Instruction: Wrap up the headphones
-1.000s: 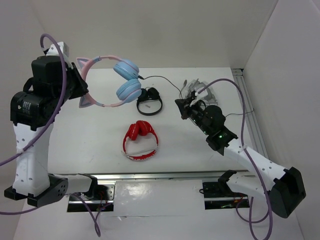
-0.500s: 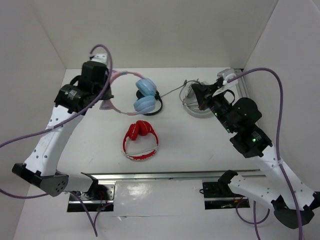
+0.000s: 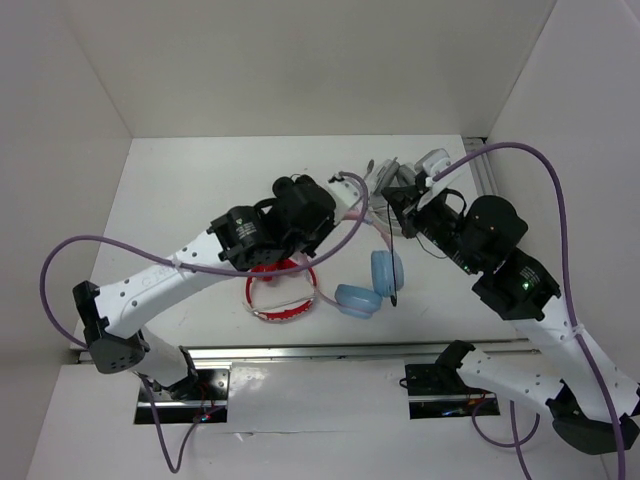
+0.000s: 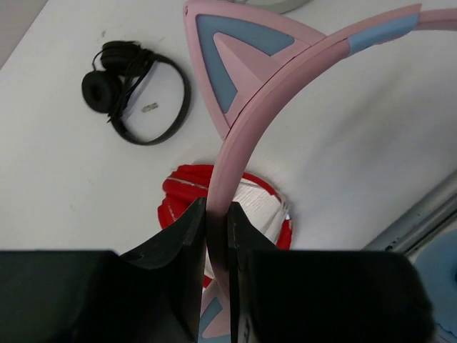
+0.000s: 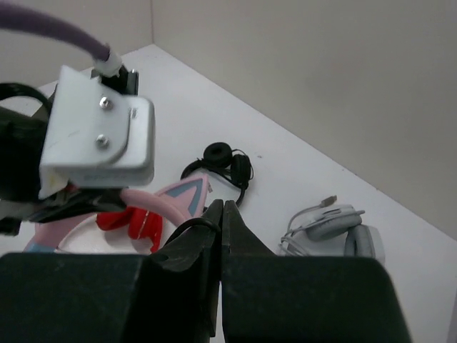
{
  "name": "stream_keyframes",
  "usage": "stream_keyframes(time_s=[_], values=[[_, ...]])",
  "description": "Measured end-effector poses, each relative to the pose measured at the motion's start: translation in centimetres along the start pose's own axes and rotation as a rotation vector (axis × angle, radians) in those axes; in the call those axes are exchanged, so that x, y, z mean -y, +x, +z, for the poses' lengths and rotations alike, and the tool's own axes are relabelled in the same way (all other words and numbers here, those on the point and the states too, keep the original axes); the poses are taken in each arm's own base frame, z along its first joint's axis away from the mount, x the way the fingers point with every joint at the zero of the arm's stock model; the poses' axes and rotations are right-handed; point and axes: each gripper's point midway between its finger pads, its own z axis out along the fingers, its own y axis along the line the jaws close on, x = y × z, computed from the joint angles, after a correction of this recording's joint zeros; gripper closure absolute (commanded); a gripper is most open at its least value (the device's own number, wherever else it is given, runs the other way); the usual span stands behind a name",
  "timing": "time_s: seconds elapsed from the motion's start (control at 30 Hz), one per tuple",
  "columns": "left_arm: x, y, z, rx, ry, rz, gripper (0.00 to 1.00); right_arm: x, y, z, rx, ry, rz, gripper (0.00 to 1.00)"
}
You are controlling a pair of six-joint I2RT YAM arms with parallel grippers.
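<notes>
While left pincer (image 4: 216, 207) clamps headphones (image 4: 239, 71) headband, right pincer (image 5: 221, 206) pinches cable (image 5: 189, 227).

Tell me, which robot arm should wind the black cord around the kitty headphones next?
Right, probably. The left gripper is busy: it is shut on the pink headband of the headphones, holding them up. The right gripper is shut close by, near the thin black cable, so it looks freer to wind.

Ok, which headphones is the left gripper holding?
The pink cat-ear headphones with light blue cups, left gripper shut on its headband; the red pair and black pair lie free.
</notes>
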Motion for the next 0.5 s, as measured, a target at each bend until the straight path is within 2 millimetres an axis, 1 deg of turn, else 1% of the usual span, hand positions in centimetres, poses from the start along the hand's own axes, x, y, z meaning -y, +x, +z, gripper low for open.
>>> stream_keyframes(time_s=[0.1, 0.2, 0.33, 0.5], values=[[2.5, -0.6, -0.7, 0.030, 0.065, 0.052, 1.00, -0.5, 0.7, -0.1, -0.019, -0.020, -0.012, 0.95], [3.4, -1.4, -1.3, 0.059, 0.109, 0.073, 1.00, -0.7, 1.4, 0.0, -0.042, -0.027, -0.022, 0.95], [2.9, -2.4, -2.4, 0.102, 0.122, 0.076, 1.00, -0.6, 2.5, 0.7, -0.077, -0.006, -0.034, 0.95], [1.5, -3.7, -5.4, 0.192, 0.124, 0.065, 1.00, -0.5, 4.7, 1.2, -0.125, 0.028, -0.046, 0.94]])
